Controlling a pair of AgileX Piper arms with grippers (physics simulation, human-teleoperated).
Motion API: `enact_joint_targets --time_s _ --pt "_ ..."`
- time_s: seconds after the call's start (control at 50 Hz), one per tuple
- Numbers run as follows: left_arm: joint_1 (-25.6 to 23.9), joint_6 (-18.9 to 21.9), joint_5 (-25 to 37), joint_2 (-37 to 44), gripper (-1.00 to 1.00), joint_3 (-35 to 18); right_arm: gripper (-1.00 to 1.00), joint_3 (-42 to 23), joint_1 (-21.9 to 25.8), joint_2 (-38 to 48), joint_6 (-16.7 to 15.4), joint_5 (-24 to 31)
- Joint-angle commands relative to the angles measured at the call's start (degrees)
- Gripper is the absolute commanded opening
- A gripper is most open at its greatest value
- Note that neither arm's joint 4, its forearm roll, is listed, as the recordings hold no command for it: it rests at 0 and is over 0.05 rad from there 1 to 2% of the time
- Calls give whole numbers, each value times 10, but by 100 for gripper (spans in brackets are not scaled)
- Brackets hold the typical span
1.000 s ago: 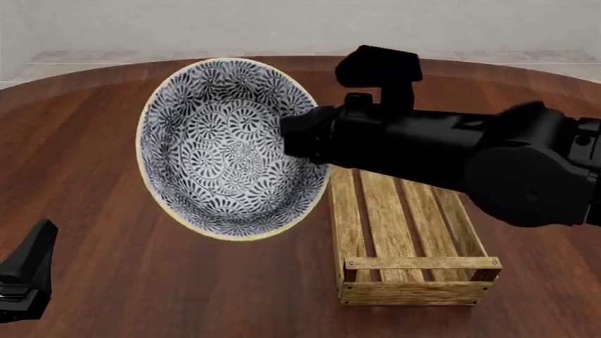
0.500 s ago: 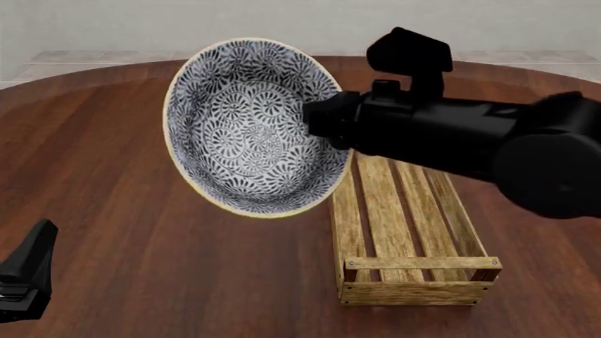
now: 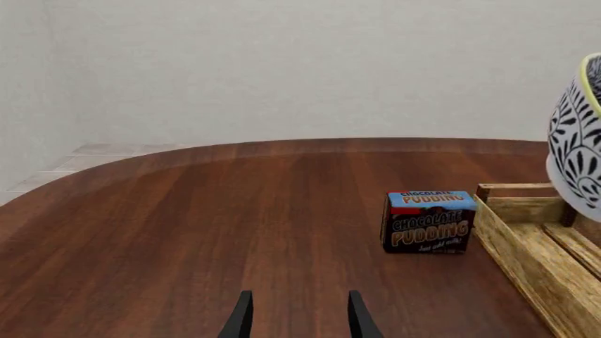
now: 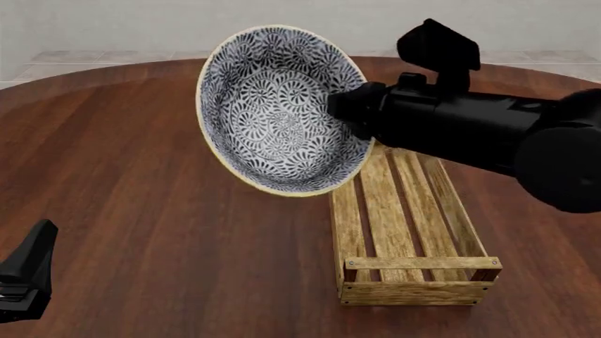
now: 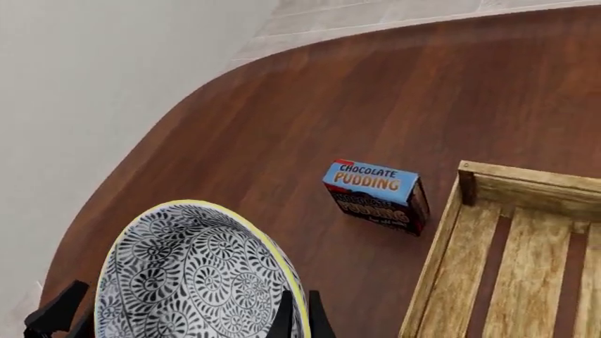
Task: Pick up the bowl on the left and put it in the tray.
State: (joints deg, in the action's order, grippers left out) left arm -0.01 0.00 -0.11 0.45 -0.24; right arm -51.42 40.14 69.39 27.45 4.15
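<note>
Your right gripper [image 5: 295, 315] is clamped on the rim of the bowl [image 4: 280, 109], one finger inside the lip and one outside. The bowl hangs off the table [image 4: 141, 211], tipped on its side so its patterned inside faces the front camera. It sits just ahead of the gripper, over the bare table to the left of the tray [image 4: 404, 232], with its lower edge overlapping the tray's left rail in the front view. How high it clears the wood you cannot tell from these views.

Beyond the gripper, near the tray's far corner, a pudding box [image 5: 378, 196] lies on the table, close to the tray but not touching it.

Your left gripper [image 3: 298, 318] is low over bare table, well away from the bowl, with its fingers spread and nothing between them. The tray and pudding box lie ahead of it, off to one side.
</note>
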Motion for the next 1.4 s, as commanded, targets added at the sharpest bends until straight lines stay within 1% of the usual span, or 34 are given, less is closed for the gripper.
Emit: enact_joint_targets --time_s 0.02,0.18,0.22,0.34,0.4,0.44,0.46,0.52,0.54,0.56,0.58,0.6,0.62,0.64,0.68,0.7,0.72,0.74,0.76,0.78,0.8,0.82,0.84,0.86,0.88,0.94,0.96,0.98,1.04,1.06,1.12,1.14,1.26,1.4 --pt "0 0 0 0 100 0 -100 4 -22 -8 24 -2" --pt "0 0 0 0 100 0 -100 11 -36 -12 41 -6" --pt "0 0 0 0 100 0 -100 12 -48 -13 46 -5" --pt "0 0 0 0 100 0 -100 13 -62 -12 52 -3" --pt "0 0 0 0 100 0 -100 18 -77 -16 62 -6" --pt "0 0 0 0 100 0 -100 19 -80 -19 61 -7" --pt "0 0 0 0 100 0 -100 22 -81 -18 69 -9" --pt "0 0 0 0 100 0 -100 21 -80 -22 65 -9" --pt "0 0 0 0 100 0 -100 22 -84 -22 68 -9" --pt "0 0 0 0 100 0 -100 19 -78 -20 65 -8" --pt "0 0 0 0 100 0 -100 19 -90 -15 68 -3" --pt "0 0 0 0 100 0 -100 20 -90 -17 70 -6" --pt "0 0 0 0 100 0 -100 18 -86 -23 61 -6" --pt "0 0 0 0 100 0 -100 20 -86 -19 70 -5" --pt "0 0 0 0 100 0 -100 20 -90 -24 66 -7" --pt "0 0 0 0 100 0 -100 17 -99 -16 66 3" --pt "0 0 0 0 100 0 -100 20 -95 -16 73 -3" --pt "0 0 0 0 100 0 -100 19 -93 -24 66 -6" --pt "0 0 0 0 100 0 -100 21 -95 -23 72 -5" --pt "0 0 0 0 100 0 -100 16 -109 -18 66 7" --pt "0 0 0 0 100 0 -100 20 -87 -22 71 -3" --pt "0 0 0 0 100 0 -100 21 -95 -23 71 -3" --pt "0 0 0 0 100 0 -100 17 -113 -16 65 9" --pt "0 0 0 0 100 0 -100 20 -95 -20 68 -2" --pt "0 0 0 0 100 0 -100 22 -99 -17 71 -2" --pt "0 0 0 0 100 0 -100 23 -102 -21 70 -4" --pt "0 0 0 0 100 0 -100 18 -124 1 73 16" --pt "0 0 0 0 100 0 -100 22 -108 -10 72 -1" --pt "0 0 0 0 100 0 -100 27 -110 -11 74 -5" --pt "0 0 0 0 100 0 -100 28 -118 -8 75 -3" --pt "0 0 0 0 100 0 -100 30 -118 -5 80 -6" --pt "0 0 0 0 100 0 -100 31 -131 0 85 -3" --pt "0 0 0 0 100 0 -100 34 -137 9 91 -6" --pt "0 0 0 0 100 0 -100 39 -160 15 102 -4"
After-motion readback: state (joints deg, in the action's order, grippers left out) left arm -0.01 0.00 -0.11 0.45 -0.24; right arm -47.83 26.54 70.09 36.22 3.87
